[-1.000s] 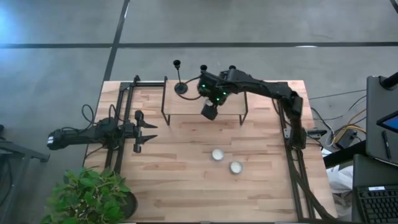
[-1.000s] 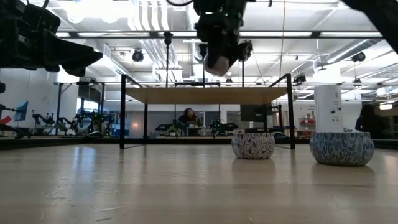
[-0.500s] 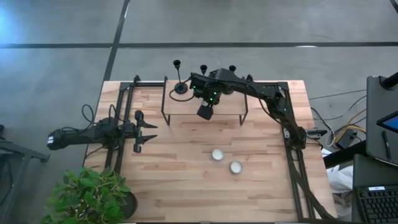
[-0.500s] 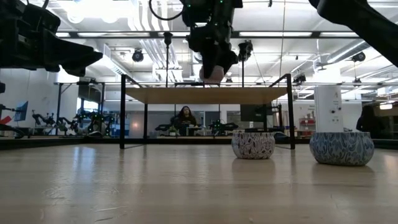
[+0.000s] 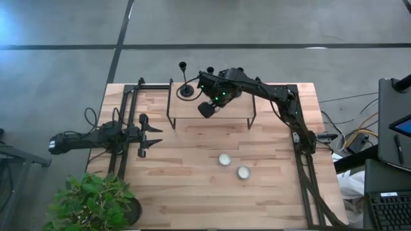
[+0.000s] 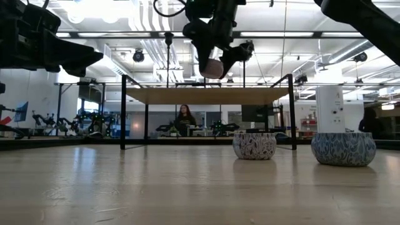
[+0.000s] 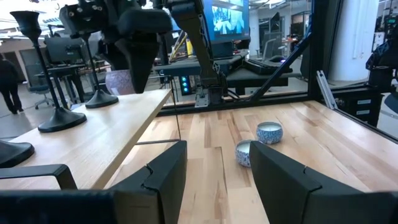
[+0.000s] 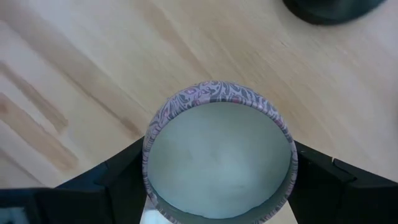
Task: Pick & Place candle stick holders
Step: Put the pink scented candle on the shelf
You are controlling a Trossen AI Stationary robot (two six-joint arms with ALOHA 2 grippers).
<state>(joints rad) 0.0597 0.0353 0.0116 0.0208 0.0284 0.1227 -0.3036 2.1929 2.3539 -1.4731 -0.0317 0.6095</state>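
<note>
Three black candlesticks stand on their round bases on a raised wooden shelf (image 5: 192,106) at the table's far side. One (image 5: 185,80) shows fully in the high view; my right arm partly hides the other two. All three show in the left wrist view (image 7: 59,118). My right gripper (image 5: 207,109) hovers over the shelf, shut on a small round tin (image 8: 217,155) with a patterned purple rim, also seen in the low view (image 6: 211,67). My left gripper (image 5: 153,135) is open and empty at the table's left side. My right gripper pinches the tin's round side wall (image 8: 148,168) between its two fingers, one on each opposite side. The fingers come from above, slanting down. The tin is lifted clear above the shelf, its pale round face toward the wrist camera.
Two more patterned tins (image 5: 224,159) (image 5: 243,172) sit on the table in front of the shelf. The shelf stands on thin black legs (image 6: 123,112). A potted plant (image 5: 93,202) sits at the near left corner. Black frame rails (image 5: 298,138) run along both sides.
My right gripper has carried the tin toward the table's left and far edges, over the shelf, closer to the left candlestick. It has tipped on the way. The tin stays clear of the shelf.
</note>
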